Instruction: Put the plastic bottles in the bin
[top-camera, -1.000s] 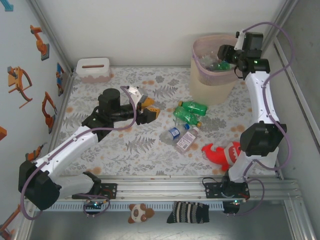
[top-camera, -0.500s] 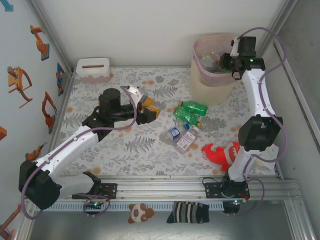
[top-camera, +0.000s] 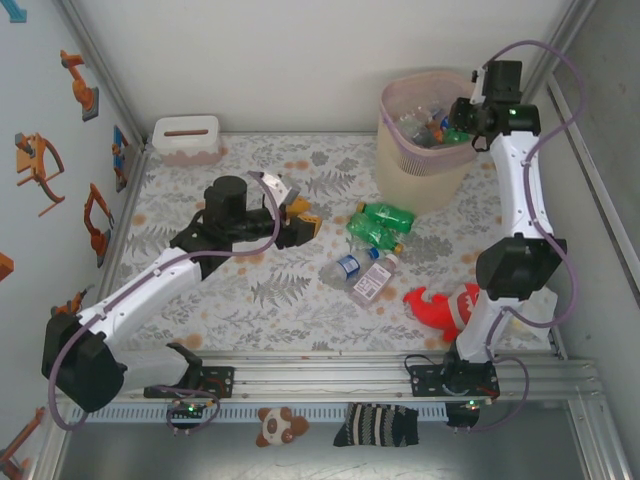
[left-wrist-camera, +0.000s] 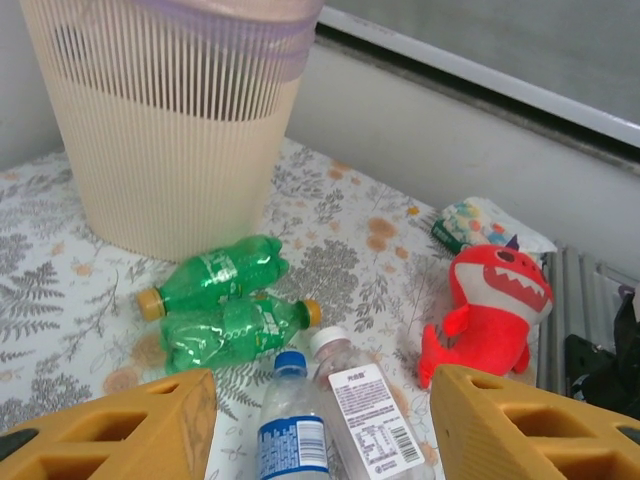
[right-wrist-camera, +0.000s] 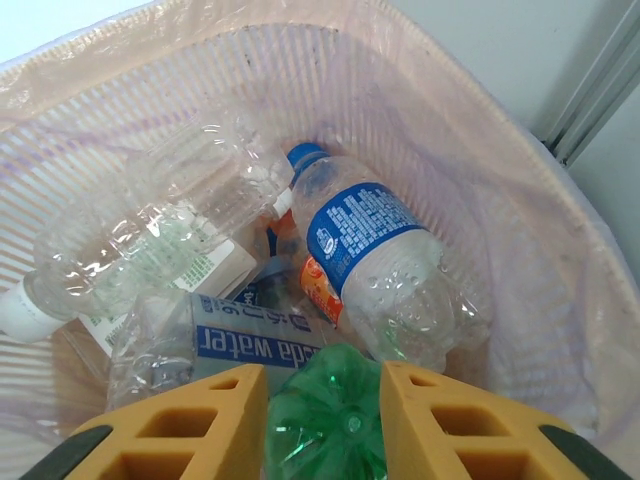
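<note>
The bin (top-camera: 420, 175) stands at one o'clock on the tabletop (top-camera: 250, 290), with several bottles (right-wrist-camera: 370, 260) lying inside. The right end effector (top-camera: 455, 128) hangs over its opening, empty, with a green bottle (right-wrist-camera: 325, 430) below it. It would be best to spread the fingers only while centred above the opening, so each drop clears the rim. The left end effector (top-camera: 303, 224), jaws apart and empty, faces four loose bottles (top-camera: 368, 250) near the centre. Pale walls enclose the leaf-printed surface.
</note>
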